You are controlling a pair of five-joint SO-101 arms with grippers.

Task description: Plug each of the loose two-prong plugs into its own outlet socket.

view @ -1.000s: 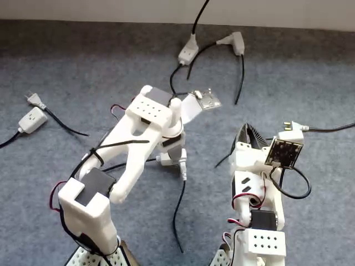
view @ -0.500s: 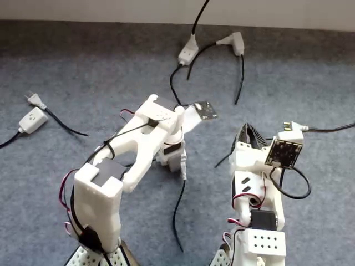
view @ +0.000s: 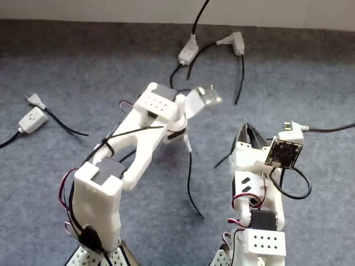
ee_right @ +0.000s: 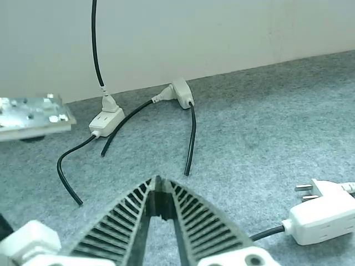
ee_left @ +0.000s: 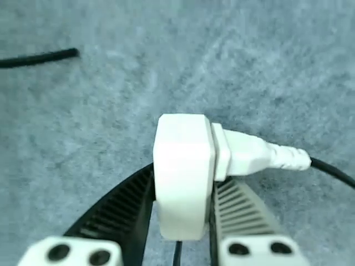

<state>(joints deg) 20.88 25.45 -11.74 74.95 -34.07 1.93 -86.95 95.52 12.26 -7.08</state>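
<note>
My left end effector (ee_left: 182, 191) is clamped on a white socket block that already has a plug in its side, gripping its two broad faces. I judge the block is held just clear of the grey tabletop (view: 83, 66) near the middle, a fair way short of the already plugged sockets at the far edge. My worry is the black cable (view: 189, 177). It leaves the plug sideways and trails down across the tabletop between the two arms. If it drags or catches on an arm base, it could twist the block in the fingers or pull it out, since the grip looks to hold by friction alone. My right end effector (ee_right: 159, 197) is closed and empty, sitting near another pronged block (ee_right: 324, 213) at the right, so only my left one is bracing the socket.
</note>
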